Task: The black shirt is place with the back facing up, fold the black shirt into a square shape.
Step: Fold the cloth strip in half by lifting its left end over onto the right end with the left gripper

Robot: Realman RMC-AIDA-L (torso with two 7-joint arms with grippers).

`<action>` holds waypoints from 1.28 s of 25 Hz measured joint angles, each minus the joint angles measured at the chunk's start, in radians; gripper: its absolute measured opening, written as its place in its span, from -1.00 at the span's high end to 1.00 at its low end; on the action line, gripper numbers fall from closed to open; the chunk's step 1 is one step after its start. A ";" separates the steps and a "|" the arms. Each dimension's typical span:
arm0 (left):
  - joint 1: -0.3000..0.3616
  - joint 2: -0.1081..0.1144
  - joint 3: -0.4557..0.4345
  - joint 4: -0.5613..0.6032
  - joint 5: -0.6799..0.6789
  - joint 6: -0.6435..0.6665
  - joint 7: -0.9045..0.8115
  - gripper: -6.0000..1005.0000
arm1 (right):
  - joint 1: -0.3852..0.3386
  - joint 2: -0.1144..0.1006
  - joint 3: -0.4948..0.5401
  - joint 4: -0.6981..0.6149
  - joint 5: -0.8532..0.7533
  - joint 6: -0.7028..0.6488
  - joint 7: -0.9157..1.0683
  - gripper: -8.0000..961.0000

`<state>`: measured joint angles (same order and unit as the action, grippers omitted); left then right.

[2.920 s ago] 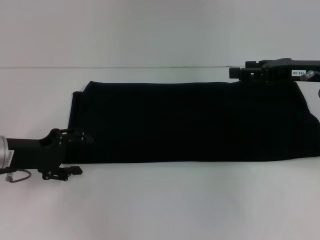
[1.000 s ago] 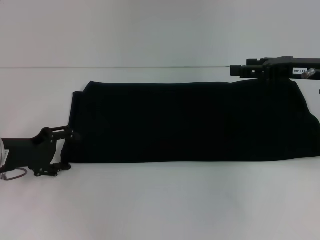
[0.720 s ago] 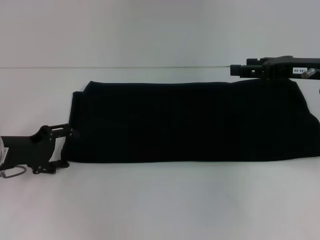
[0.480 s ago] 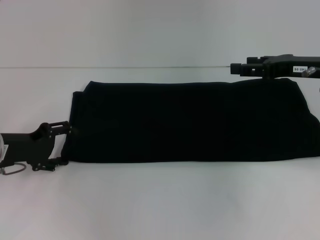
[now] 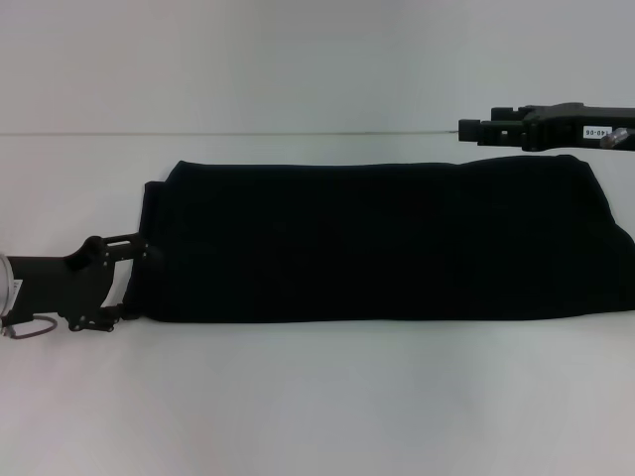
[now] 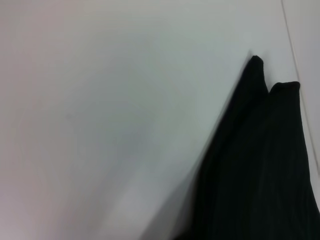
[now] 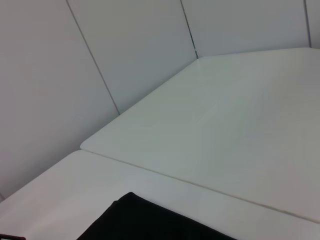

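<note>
Left gripper [image 5: 137,283] sits low at the near left corner of the black shirt [image 5: 382,238], fingers spread above and below the hem; the shirt stretches rightward from it as a long folded band on the white table [image 5: 317,397]. Right gripper [image 5: 468,129] hovers beyond the shirt's far right corner; its fingers are open.
</note>
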<state>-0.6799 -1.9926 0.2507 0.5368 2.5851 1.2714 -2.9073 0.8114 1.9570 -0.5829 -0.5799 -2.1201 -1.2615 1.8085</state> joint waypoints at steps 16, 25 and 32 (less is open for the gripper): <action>-0.015 0.005 0.048 -0.020 0.003 -0.009 0.073 -0.76 | 0.001 0.000 -0.003 -0.002 0.000 0.008 0.000 -0.59; -0.015 0.005 0.061 -0.014 0.008 -0.028 0.093 -0.08 | 0.001 0.000 -0.001 -0.005 0.000 0.008 0.000 -0.59; -0.010 0.000 0.066 -0.015 0.019 -0.046 0.100 0.33 | 0.002 0.000 -0.004 -0.005 0.000 0.009 0.000 -0.59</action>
<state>-0.6901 -1.9927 0.3163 0.5215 2.6037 1.2255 -2.8072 0.8135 1.9570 -0.5872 -0.5845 -2.1199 -1.2521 1.8085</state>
